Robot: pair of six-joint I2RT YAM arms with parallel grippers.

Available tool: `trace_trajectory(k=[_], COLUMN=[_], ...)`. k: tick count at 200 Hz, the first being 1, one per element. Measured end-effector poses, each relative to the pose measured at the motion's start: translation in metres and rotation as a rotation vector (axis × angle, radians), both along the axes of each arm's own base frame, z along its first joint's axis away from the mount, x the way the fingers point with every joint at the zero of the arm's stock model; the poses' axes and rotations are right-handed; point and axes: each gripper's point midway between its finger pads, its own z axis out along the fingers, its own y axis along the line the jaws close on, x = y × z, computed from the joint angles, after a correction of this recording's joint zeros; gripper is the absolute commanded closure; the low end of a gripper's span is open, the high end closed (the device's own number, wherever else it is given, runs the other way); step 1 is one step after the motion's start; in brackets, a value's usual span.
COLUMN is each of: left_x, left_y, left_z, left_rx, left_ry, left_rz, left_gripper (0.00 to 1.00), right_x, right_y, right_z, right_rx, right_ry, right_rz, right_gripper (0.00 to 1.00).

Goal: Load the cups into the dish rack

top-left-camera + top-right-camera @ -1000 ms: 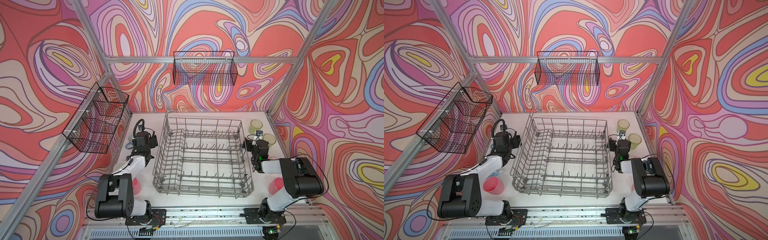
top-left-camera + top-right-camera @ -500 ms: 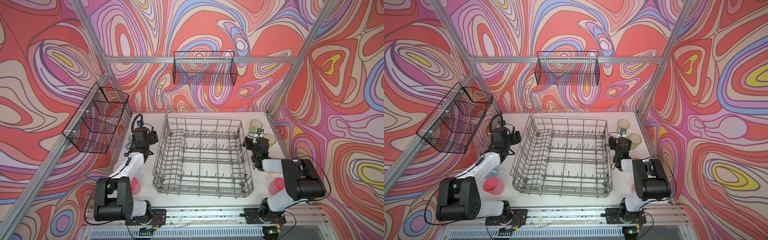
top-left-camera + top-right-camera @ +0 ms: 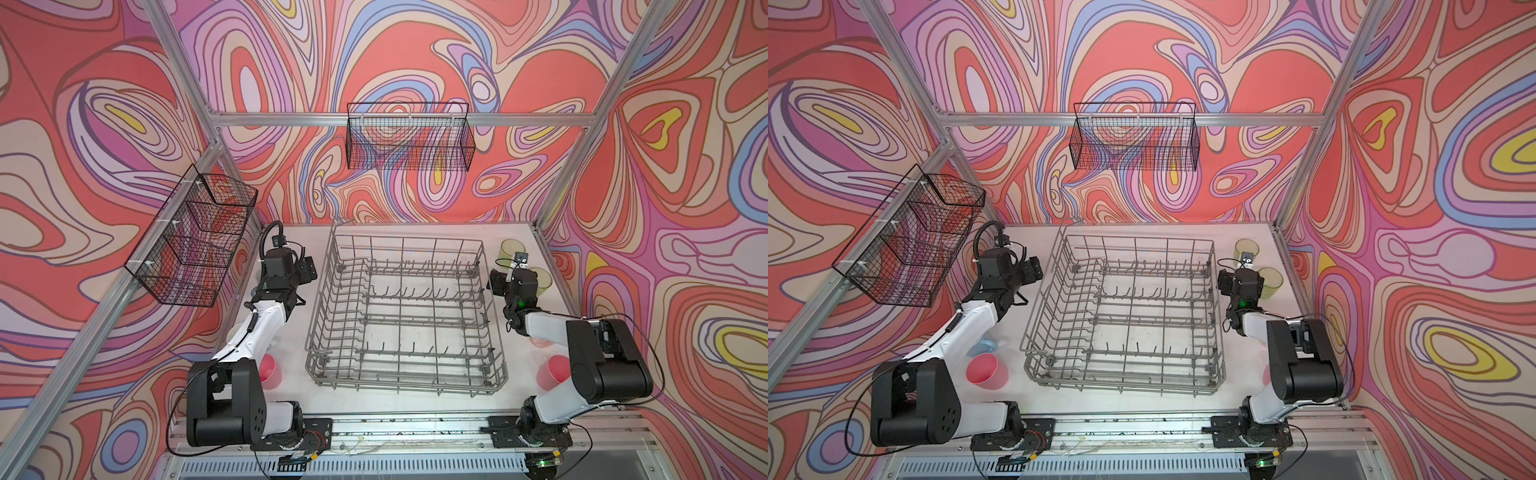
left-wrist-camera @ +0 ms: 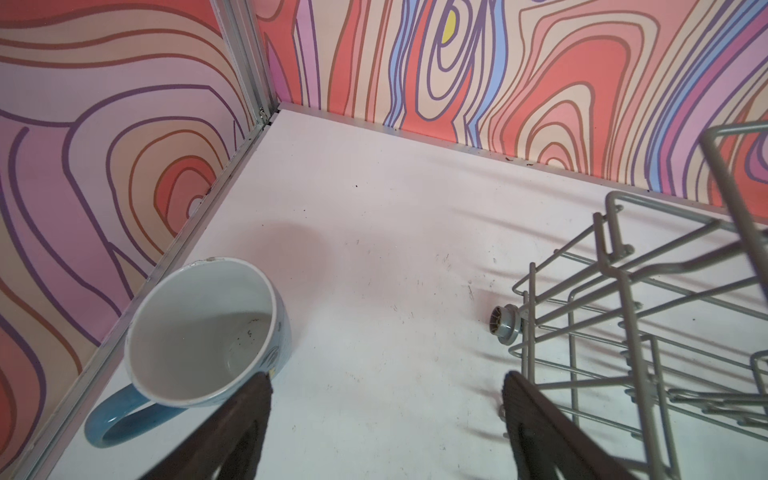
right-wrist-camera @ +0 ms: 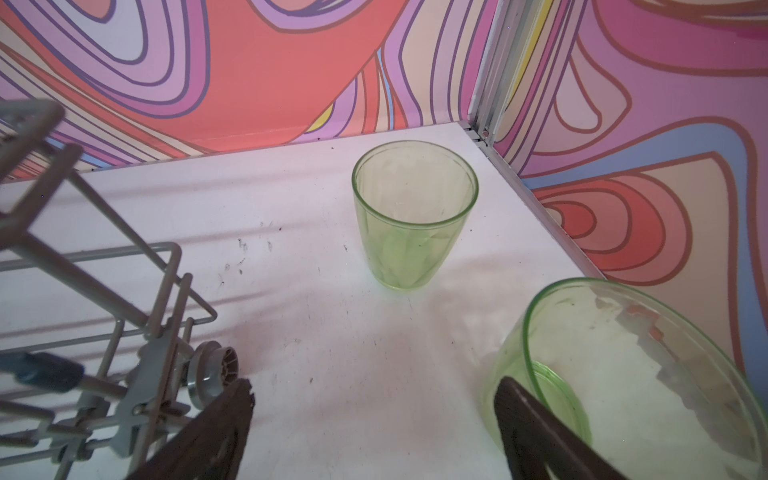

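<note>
Grey wire forms the dish rack [image 3: 321, 301], which sits mid-worktop [image 3: 374, 401] in both top views; every cup in sight stands outside it on the worktop.

Left of the rack's far corner, the left gripper [image 4: 386, 380] hangs with its fingers spread wide and nothing between them. A blue mug [image 4: 199, 332] with a white inside stands upright just beside one finger, on the side away from the rack, its handle lying along the wall rail. Whether that finger touches the mug's rim I cannot tell.

Right of the rack's far corner, the right gripper [image 5: 374, 388] is likewise spread and holds nothing. The nearer yellow-green tumbler [image 5: 623, 374] stands right at its outer finger; contact cannot be told. The second yellow-green tumbler [image 5: 411, 216] stands upright further toward the back corner, apart from the first.

Off the rack's near left corner stands an opaque pink cup [image 3: 986, 370], mouth up, with a second blue mug [image 3: 985, 345] partly under the left arm. Off the near right corner stand another opaque pink cup [image 3: 552, 370] and a translucent pink tumbler [image 3: 540, 341], half hidden by the right arm.
</note>
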Motion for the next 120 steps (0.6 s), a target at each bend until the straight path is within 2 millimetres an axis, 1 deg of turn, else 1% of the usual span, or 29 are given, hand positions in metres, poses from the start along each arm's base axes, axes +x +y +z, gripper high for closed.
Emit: trace_trajectory(k=[67,120], left_x=[-0.001,-0.002], left_y=[-0.009,-0.015], left_z=[0.018,0.032], left_rx=[-0.059,-0.09], left_ry=[-0.03,-0.054], left_rz=[-0.031,-0.051], left_gripper=[0.11,0.12], right_x=[0.003,0.013], right_y=[-0.003,-0.004], right_z=[0.006,0.022], right_rx=[0.0,0.022], right_ry=[0.024,0.025], right_rz=[-0.02,-0.038], right_gripper=[0.06,0.06])
